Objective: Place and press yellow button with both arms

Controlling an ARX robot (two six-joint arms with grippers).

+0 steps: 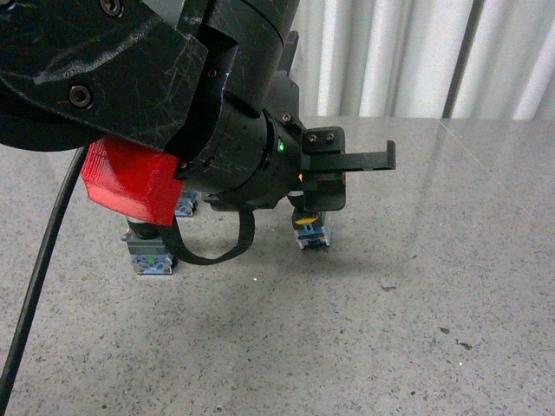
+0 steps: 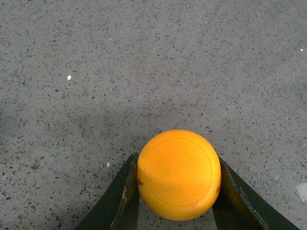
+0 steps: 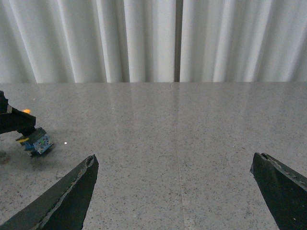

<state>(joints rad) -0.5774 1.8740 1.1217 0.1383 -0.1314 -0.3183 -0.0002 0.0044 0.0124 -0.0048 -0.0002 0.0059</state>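
Left gripper [image 2: 176, 160] clamped on yellow button [image 2: 178, 175], base at or just above table [image 1: 416, 286]; contact unclear. Right gripper [image 3: 175, 191] spread wide, empty, over table. Likely placing step. Next: set down upright, right arm presses.

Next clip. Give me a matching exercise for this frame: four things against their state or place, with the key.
Things:
1. left hand
2. right hand
3. yellow button
4. curtain

State or place:
A. hangs behind the far edge of the table
B. open, holding nothing
C. shut on a round cap
D. gripped at its cap

Pairs: 1-C, 2-B, 3-D, 4-A
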